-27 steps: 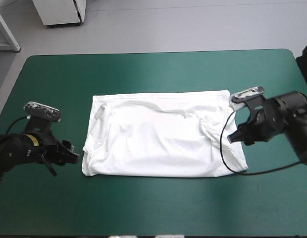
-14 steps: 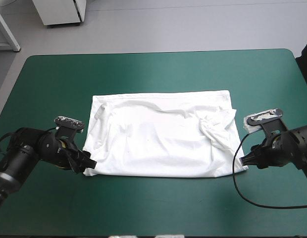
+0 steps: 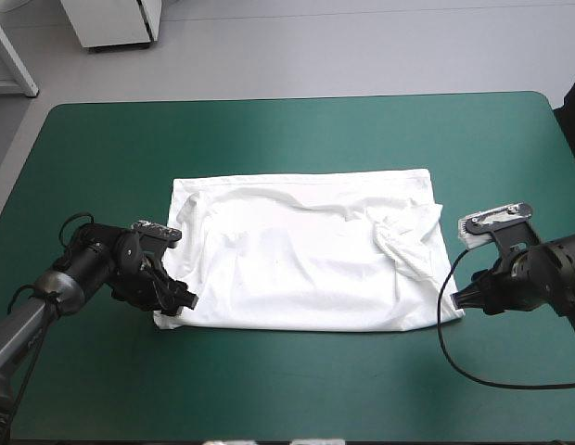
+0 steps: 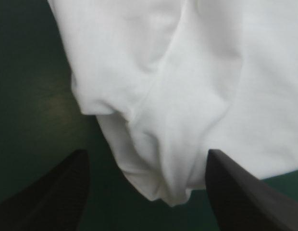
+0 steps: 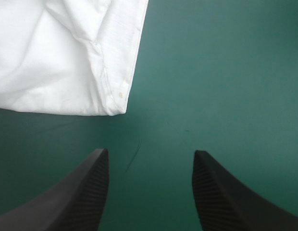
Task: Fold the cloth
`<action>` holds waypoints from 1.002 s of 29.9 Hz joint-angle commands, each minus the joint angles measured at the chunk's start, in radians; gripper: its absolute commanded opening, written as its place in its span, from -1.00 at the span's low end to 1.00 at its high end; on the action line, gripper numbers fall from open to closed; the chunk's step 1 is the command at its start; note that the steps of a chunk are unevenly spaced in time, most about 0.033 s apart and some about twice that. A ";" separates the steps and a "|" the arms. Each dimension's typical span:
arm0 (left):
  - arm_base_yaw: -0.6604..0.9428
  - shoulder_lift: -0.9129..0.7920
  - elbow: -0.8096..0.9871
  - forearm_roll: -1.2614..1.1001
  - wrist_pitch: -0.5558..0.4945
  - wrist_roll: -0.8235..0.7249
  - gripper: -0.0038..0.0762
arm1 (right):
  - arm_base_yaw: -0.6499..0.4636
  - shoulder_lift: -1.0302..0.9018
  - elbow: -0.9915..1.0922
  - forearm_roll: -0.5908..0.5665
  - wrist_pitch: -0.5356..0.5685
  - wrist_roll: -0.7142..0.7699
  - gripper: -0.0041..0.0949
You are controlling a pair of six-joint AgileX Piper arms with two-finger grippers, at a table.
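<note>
The white T-shirt (image 3: 301, 250) lies folded into a wide rectangle in the middle of the teal-green table, with a rumpled sleeve near its right end. My left gripper (image 3: 187, 298) sits at the shirt's near left corner, open. In the left wrist view that corner (image 4: 163, 144) bulges between the two black fingers (image 4: 53, 192). My right gripper (image 3: 457, 297) is high above the shirt's near right corner, open. The right wrist view shows the corner (image 5: 115, 103) just ahead of the fingers (image 5: 77, 192), a little toward one side, apart from them.
Bare teal-green cover (image 3: 297, 139) surrounds the shirt on all sides. The table's near edge lies below both arms and its far edge above the shirt.
My left gripper has come down toward the shirt's near left corner. My right gripper moved from the shirt's right edge to its near right corner earlier, then held still.
</note>
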State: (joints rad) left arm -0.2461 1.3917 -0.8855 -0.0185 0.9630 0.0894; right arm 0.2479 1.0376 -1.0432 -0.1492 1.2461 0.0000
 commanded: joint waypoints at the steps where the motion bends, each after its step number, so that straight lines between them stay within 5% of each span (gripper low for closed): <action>1: -0.003 -0.024 0.006 -0.008 -0.028 0.000 0.35 | -0.004 -0.018 -0.023 -0.023 0.003 0.000 0.11; 19: 0.027 0.083 0.100 -0.157 -0.103 0.080 0.29 | -0.002 -0.018 0.013 -0.053 0.003 0.000 0.09; 21: 0.027 0.083 0.100 -0.171 -0.111 0.088 0.09 | -0.002 -0.016 0.031 -0.045 0.001 0.000 0.09; 27: 0.025 0.083 0.100 -0.206 -0.106 0.122 -0.92 | -0.002 0.037 0.104 -0.033 -0.072 -0.006 0.09; 30: 0.025 0.083 0.100 -0.212 -0.098 0.142 -0.93 | -0.002 0.080 0.111 0.006 -0.169 0.000 0.09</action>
State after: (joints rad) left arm -0.2129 1.4598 -0.8024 -0.1541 0.8785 0.2198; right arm 0.2479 1.0955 -0.9166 -0.1578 1.1802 0.0000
